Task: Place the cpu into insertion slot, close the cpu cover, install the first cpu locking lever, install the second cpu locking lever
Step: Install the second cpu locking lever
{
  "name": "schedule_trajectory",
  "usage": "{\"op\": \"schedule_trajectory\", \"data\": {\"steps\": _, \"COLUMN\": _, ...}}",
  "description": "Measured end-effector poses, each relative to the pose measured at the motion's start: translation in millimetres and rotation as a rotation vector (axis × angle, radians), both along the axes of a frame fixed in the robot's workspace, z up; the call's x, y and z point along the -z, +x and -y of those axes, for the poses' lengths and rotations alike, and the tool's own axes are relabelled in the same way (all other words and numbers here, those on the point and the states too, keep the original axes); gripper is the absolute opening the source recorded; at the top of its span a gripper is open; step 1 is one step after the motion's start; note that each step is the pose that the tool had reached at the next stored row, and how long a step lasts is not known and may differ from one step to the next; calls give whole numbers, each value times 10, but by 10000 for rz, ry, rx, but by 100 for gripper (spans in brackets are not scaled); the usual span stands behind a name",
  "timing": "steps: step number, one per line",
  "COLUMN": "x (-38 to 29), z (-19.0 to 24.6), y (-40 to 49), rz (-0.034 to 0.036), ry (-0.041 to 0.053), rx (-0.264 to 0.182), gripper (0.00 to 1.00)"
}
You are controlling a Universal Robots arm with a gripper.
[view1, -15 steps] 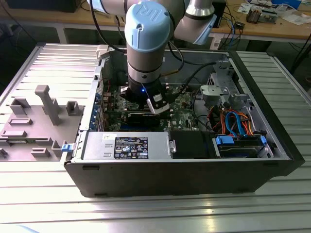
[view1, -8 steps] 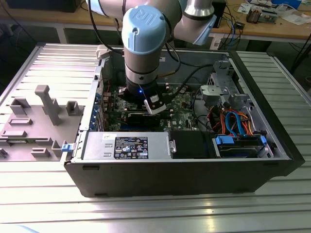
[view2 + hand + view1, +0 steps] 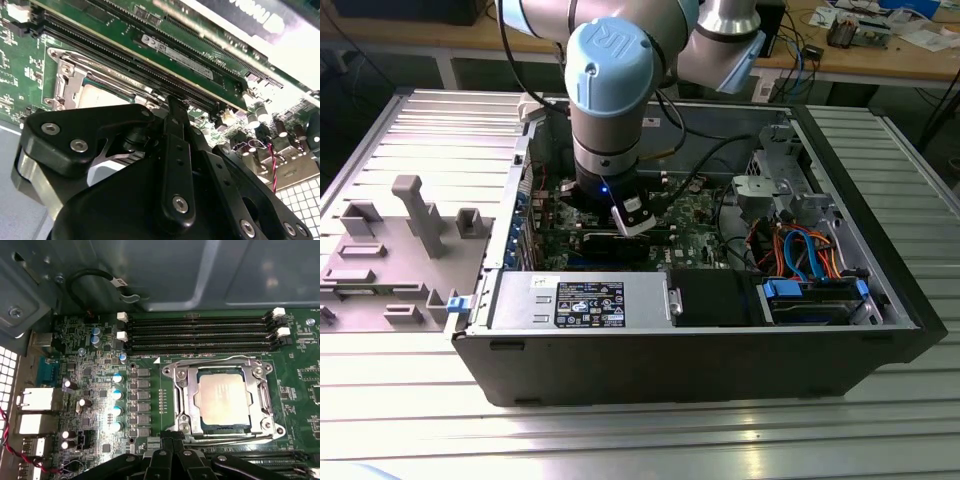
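We've got the cpu point(image 3: 222, 399) sitting in the insertion slot point(image 3: 186, 426) with the cpu cover point(image 3: 182, 386) down flat around it. The end effector point(image 3: 171, 444) hovers just beside the socket edge, fingers pinched together, nothing in them.

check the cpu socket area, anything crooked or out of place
Nothing stands out. In the first wrist view the cpu lies flat and square in the insertion slot, with the cpu cover closed down around it, framing it evenly. The end effector sits beside the socket's edge.
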State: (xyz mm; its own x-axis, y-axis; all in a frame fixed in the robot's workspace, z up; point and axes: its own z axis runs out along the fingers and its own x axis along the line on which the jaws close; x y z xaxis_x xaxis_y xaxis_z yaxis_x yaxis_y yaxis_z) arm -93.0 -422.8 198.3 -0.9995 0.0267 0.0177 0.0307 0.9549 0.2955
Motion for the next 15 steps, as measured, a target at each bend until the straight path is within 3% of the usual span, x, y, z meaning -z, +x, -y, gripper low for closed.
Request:
{"op": "schedule_trajectory", "data": {"steps": 10, "x": 33, "z": -24, "y": -17, "rz": 3, "ry": 175, "rx": 0, "gripper": 11}}
{"op": "schedule_trajectory", "data": {"steps": 15, "x": 34, "z": -32, "y": -31, "rz": 2, "ry": 187, "rx": 0, "gripper": 11}}
